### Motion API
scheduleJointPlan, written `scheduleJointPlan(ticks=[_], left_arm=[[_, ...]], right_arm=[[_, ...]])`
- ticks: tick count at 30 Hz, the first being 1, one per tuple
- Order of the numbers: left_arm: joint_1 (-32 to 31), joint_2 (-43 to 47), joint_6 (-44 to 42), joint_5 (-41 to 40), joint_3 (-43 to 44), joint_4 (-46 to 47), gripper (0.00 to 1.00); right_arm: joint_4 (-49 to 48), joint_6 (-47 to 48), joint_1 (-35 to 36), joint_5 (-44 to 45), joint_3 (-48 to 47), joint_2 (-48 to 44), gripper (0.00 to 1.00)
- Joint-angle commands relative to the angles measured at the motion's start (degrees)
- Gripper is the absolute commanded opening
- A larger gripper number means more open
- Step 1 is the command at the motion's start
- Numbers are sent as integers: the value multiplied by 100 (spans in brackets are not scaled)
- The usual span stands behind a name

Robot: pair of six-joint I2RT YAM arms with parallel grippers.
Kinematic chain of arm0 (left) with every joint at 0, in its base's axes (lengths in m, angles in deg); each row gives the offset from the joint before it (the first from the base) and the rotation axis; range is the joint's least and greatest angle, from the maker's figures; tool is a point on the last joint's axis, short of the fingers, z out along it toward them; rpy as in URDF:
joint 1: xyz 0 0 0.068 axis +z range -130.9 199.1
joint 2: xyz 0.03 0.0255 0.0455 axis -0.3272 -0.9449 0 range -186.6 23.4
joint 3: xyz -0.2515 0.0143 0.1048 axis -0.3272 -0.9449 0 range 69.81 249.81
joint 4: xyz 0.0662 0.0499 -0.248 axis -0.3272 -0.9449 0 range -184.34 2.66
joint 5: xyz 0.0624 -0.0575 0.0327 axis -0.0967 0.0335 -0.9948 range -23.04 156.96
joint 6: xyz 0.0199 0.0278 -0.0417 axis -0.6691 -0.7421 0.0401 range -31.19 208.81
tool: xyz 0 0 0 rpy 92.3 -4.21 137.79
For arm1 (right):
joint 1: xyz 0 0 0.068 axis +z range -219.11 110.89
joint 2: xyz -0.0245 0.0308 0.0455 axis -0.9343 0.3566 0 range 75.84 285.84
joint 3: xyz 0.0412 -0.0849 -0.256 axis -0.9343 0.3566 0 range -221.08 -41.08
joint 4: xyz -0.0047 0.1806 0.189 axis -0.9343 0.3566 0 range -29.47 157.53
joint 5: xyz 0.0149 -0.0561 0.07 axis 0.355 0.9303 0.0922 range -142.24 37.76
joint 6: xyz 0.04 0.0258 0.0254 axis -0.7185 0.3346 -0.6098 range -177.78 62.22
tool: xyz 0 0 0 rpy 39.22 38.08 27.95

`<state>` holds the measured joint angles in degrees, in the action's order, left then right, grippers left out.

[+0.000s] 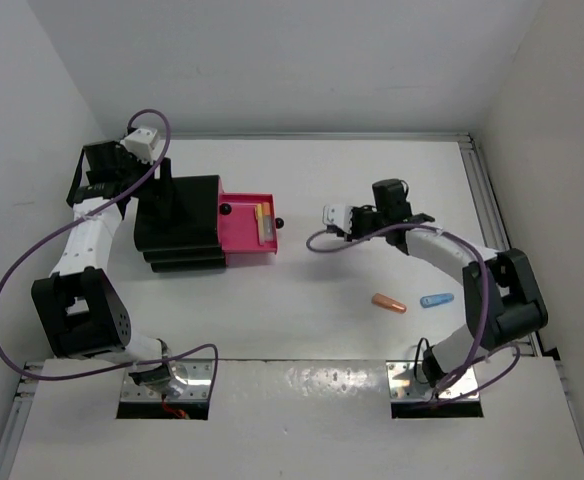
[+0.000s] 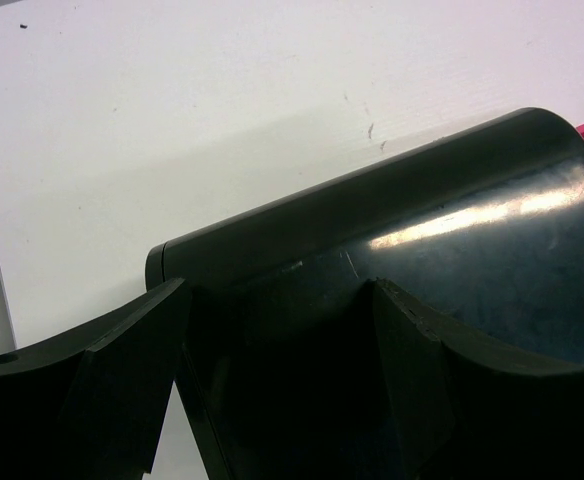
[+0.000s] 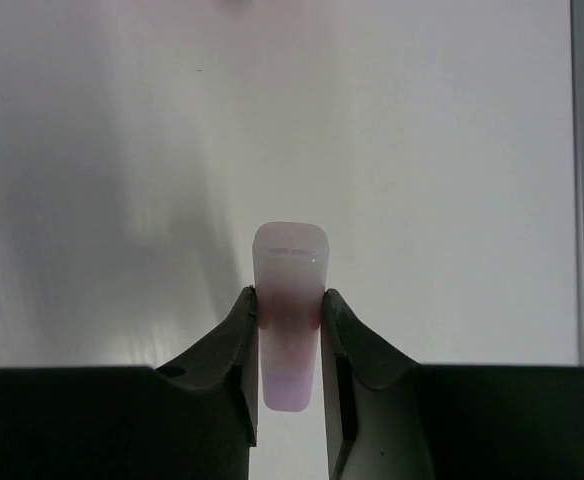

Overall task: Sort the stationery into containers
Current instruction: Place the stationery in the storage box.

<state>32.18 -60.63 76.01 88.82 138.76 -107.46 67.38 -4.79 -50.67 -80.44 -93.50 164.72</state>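
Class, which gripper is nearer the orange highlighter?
Right. Right gripper, holding a pink highlighter, hovers beyond the orange highlighter; left gripper is far off at the black box.

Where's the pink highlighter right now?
The pink highlighter is pinched between the fingers of the right gripper, centre of the right wrist view. It is held over the table, to the right of the open pink drawer.

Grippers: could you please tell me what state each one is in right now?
Left gripper: fingers astride the glossy black stepped box; grip cannot be told.
Right gripper: closed on a stubby pale pink highlighter.
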Motion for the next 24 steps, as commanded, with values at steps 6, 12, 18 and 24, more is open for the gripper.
scheduleJointPlan(ticks=[6,12,18,24], left_arm=[[-104,-316,-4,-157,-250,-1363,79],[-122,-316,23,-165,-224,-1328,79],[-139,-316,137,-139,-277,-1231,79],[-139,-316,111,-165,-259,-1214,79]], right_arm=[[-3829,2637,309,-1757,183,576,0],[-4982,2664,520,-2952,-1216,1684,0],[-5650,2848,951,-3664,-1929,2546,0],[-4987,3654,1311,-3912,-2000,2828,0]])
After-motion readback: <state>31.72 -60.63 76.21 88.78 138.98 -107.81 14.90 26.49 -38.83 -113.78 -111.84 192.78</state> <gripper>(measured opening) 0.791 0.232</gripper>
